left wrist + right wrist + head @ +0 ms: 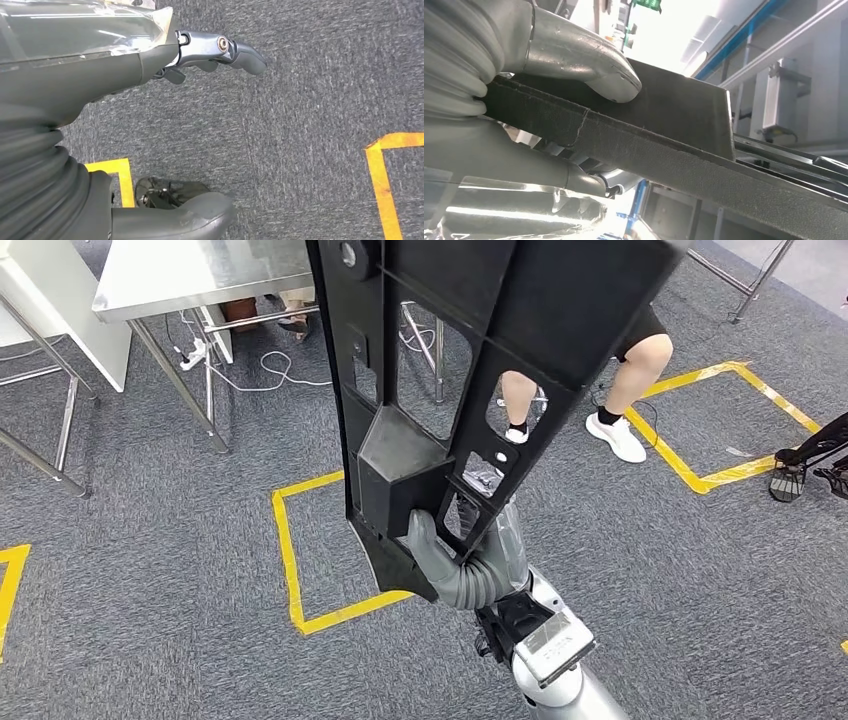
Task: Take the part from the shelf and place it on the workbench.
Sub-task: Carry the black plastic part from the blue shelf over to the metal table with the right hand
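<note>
The part (400, 465) is a long black plastic frame with several cut-out windows. It stands nearly upright in front of me in the head view, over the grey carpet. My right hand (455, 565) grips its lower end from below, fingers wrapped round a rib. In the right wrist view the thumb (594, 70) presses on the part's flat black edge (664, 135). My left hand (100, 75) hangs over the carpet with a finger (235, 50) and the thumb (175, 220) spread apart, holding nothing. A steel workbench (200, 280) stands at the far left.
A seated person's legs (640, 360) and white shoes are behind the part. Yellow tape squares (290, 560) (700, 430) mark the carpet. Cables (260, 370) lie under the workbench. A white table (60, 310) stands at the far left, and a dark wheeled base (810, 465) sits at the right edge.
</note>
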